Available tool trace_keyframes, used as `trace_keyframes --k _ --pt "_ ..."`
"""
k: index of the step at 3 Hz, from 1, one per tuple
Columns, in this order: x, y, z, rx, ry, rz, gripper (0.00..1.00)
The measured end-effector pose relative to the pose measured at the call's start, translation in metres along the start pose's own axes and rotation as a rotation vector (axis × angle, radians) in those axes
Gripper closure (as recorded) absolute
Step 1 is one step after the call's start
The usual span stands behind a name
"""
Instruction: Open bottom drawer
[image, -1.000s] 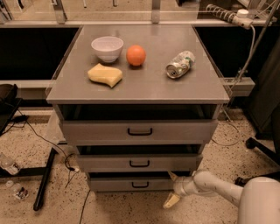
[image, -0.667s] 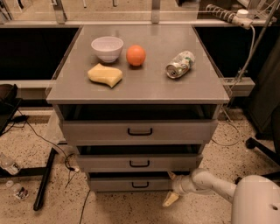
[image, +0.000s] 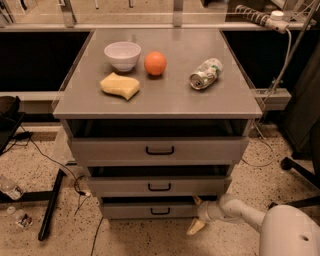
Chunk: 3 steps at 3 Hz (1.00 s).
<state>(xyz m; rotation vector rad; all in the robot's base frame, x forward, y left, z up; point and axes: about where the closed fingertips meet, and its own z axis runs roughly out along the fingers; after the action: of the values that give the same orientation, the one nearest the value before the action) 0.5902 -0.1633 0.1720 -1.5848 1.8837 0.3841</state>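
Pincer (image: 195, 214) at 3 o'clock of bottom drawer (image: 131, 210), just beside its front's right end; fingers (image: 195, 228) spread, gripping nothing. Handle (image: 160, 211) untouched.

Bowl (image: 122, 54), orange (image: 155, 63), sponge (image: 120, 85) & tipped can (image: 205, 74) on cab. top (image: 175, 102).

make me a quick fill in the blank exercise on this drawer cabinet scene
1. The can lies on its ____.
2. The fruit between the bowl and the can is an ____.
3. The gripper is at the ____ end of the bottom drawer.
4. The cabinet has ____ drawers.
Missing words: side; orange; right; three.
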Motion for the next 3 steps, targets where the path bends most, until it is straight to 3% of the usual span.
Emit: trace_keyframes --k 3 --pt "-0.003 -0.0014 -0.0036 0.001 0.0 0.0 0.66"
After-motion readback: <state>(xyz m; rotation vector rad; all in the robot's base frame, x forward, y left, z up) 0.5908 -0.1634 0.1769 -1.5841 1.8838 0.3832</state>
